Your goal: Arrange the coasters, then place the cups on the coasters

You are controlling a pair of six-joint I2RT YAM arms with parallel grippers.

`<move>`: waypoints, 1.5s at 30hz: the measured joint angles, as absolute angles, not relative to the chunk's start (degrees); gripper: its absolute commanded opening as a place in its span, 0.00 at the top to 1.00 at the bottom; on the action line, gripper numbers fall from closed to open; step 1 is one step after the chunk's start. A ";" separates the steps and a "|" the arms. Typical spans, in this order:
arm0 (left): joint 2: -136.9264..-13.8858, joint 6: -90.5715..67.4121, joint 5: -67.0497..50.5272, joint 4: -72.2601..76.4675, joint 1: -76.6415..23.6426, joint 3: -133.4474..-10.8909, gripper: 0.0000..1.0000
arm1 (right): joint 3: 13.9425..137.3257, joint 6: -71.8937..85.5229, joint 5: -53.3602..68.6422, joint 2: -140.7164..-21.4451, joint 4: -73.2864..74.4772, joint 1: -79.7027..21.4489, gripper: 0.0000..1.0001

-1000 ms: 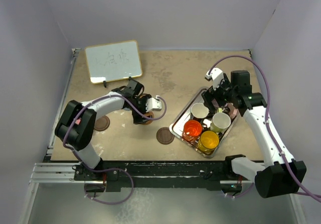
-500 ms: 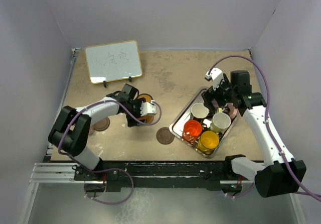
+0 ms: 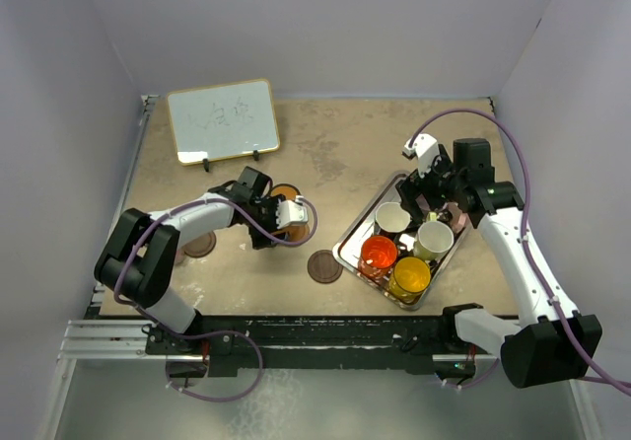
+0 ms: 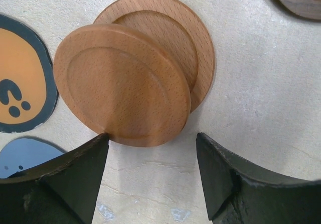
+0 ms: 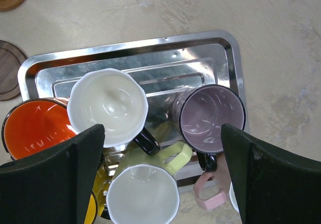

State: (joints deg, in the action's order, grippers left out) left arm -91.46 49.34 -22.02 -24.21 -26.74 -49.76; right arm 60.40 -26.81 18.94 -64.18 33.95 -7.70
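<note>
**Tan coasters overlap at the left gripper; mugs stand in the steel tray**

Nearest the arm bases, a dark brown coaster [image 3: 324, 265] lies flat on the table [image 3: 345, 154], just left of the steel tray [image 3: 347, 246]. At the tray's near end stand the yellow mug [image 3: 409, 276] and the red-orange mug [image 3: 379, 254]. Behind them are the yellow-green mug [image 5: 143, 196], the black mug [image 5: 108, 106] with its white inside, and the smoky purple mug [image 5: 210, 113]. Of the pink mug [image 5: 208, 195] little more than the handle shows. A second dark brown coaster [image 3: 200, 244] lies beside the left arm.

The left gripper [image 4: 150, 146] is low over the table, its jaws partway open and holding nothing. Just beyond its tips, the upper tan coaster [image 4: 123, 83] lies partly on top of the lower tan coaster [image 4: 200, 53]. In the wrist view, the orange black-rimmed coaster [image 4: 20, 78] and the blue-grey coaster [image 4: 22, 153] lie flat to their left.

The right gripper [image 5: 161, 133] hangs above the tray, its jaws spread wide and empty. At the far side stands a whiteboard [image 3: 222, 119].
</note>
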 measured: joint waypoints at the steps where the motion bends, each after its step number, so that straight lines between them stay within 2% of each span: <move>1: -91.46 48.99 -22.33 -24.03 -26.74 -49.74 0.35 | 60.40 -26.87 18.94 -64.18 33.95 -7.70 0.00; 7: -91.37 47.18 -23.42 -21.80 -26.74 -49.04 0.50 | 60.40 -27.03 18.94 -64.18 33.95 -7.70 0.00; 10: -91.22 47.03 -23.40 -21.21 -26.74 -48.80 0.54 | 60.40 -27.03 18.94 -64.18 33.98 -7.70 0.00; 26: -90.80 52.16 -20.14 -33.23 -26.68 -49.98 0.63 | 60.40 -27.22 18.92 -64.55 34.02 -7.70 0.00; 28: -90.28 52.51 -19.42 -35.16 -26.61 -49.98 0.59 | 60.40 -27.24 18.90 -64.58 34.04 -7.70 0.00; 33: -88.33 51.29 -20.75 -37.15 -26.35 -50.04 0.43 | 60.40 -27.27 18.90 -64.58 34.13 -7.70 0.00; 39: -86.56 45.30 -23.40 -29.06 -26.52 -52.31 0.26 | 60.40 -27.44 18.90 -64.58 34.17 -7.70 0.00; 45: -88.77 39.97 -23.00 -20.01 -28.51 -56.31 0.19 | 60.40 -27.46 18.85 -64.66 34.20 -7.70 0.00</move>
